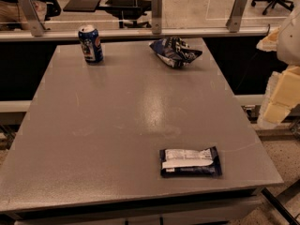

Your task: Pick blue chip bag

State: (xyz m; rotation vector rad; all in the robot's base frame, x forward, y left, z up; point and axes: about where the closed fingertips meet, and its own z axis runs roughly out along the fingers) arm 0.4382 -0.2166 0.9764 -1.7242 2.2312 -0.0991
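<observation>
The blue chip bag (175,51) is a crumpled, puffy dark-blue foil bag with white markings. It lies at the far right of the grey table (117,125), near the back edge. My gripper (280,95) shows as pale, cream-coloured parts at the right edge of the view. It is off the table's right side, well to the right of the bag and nearer the camera, and touches nothing.
A blue soda can (90,43) stands upright at the far left. A flat dark packet with a white label (190,161) lies near the front right. A glass barrier with metal posts (156,11) runs behind the table.
</observation>
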